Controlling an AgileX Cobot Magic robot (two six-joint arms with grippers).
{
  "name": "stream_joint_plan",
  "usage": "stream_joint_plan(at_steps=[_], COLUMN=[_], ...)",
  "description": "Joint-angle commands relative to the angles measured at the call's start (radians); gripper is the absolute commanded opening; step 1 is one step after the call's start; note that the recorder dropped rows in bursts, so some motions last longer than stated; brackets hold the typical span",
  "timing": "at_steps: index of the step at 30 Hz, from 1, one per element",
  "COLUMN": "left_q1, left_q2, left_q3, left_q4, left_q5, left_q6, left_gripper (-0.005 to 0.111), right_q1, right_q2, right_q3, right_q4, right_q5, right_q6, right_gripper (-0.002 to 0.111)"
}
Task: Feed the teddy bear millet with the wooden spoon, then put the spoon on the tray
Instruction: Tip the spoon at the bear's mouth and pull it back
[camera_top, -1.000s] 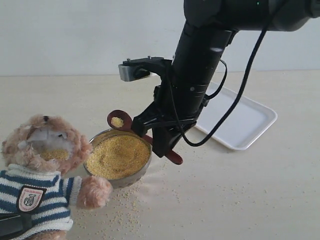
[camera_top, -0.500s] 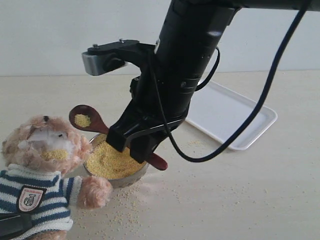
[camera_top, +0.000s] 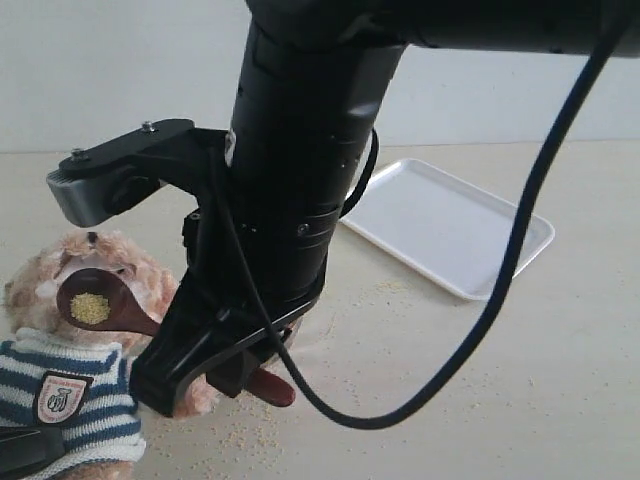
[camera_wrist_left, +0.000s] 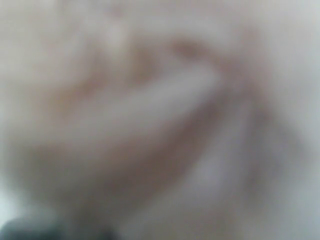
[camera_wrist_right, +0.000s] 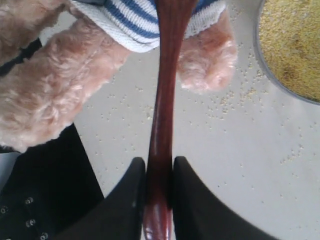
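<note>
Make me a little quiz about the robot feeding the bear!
1. True or false: the spoon is not on the tray.
2. What grips the spoon's handle? A) the left gripper B) the right gripper C) nothing
3. Fill in: the spoon's bowl, held in front of the bear's face, carries a little ____.
Key: 1 true; 2 B; 3 millet.

Pale beige table (camera_top: 560, 420) meets a white wall (camera_top: 120, 80).
</note>
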Motion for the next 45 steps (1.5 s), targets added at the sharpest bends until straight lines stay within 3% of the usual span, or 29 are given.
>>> stream_joint_plan(at_steps=[1,26,45], left_q1=[0.003,0.003,0.003], left_q2=[-0.008,-0.008,-0.008], left_q3=[0.002,0.002,0.002], left_q4=[-0.019,-0.019,-0.019], left_q5=[0.012,0.012,0.012], left_q6=[0.007,0.007,0.007], left_gripper=[0.005,0.005,0.005], right_q1=[0.004,0.018,0.226], right_q2=[-0.006,0.125,0.15], right_q3=[-0.003,-0.135,-0.172], right_q4=[-0.057,-0.13,-0.696], right_q5=[0.001,0.001,0.001], right_q6=[0.024,0.02,0.096], right_gripper=[0.001,0.001,0.001])
